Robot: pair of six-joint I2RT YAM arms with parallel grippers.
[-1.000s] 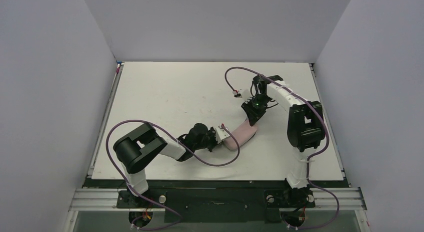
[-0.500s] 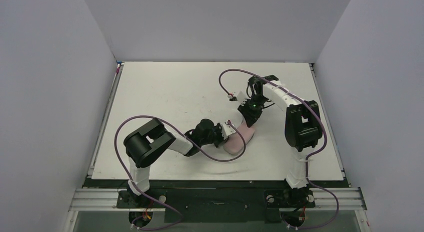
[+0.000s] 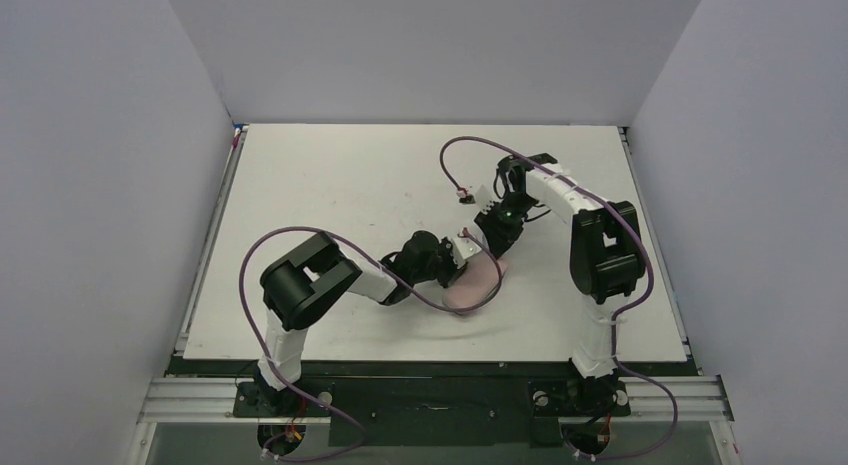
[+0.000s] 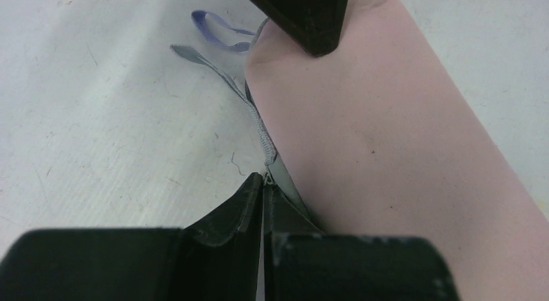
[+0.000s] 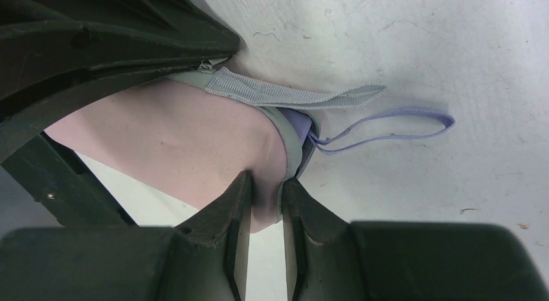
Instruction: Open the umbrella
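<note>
The umbrella is sitting zipped inside a pale pink oval case (image 3: 478,276) lying on the table (image 3: 330,185), right of centre between the two arms — only its lavender strap (image 5: 388,128) is showing, trailing out of the case's far end onto the bare surface.

The left gripper (image 4: 264,184) is pinching its fingers together on the grey zipper (image 4: 259,129) at the seam along the case's left edge, apparently on the pull, though the small tab itself is mostly hidden between the pads. The right gripper (image 5: 265,184) is clamping narrowly over the rim of the case at the end where the grey fabric tab (image 5: 291,94) and strap are emerging, bracing it.

The case is looking smooth and lightly padded, so it is likely slipping easily on the table unless one arm is pinning it. The zipper tape is soft and floppy; pulling along the seam line rather than upward seems wisest. The umbrella itself is probably light, with thin ribs that bend readily — the handle or the strap would be the safest places to grasp once the case is open.
</note>
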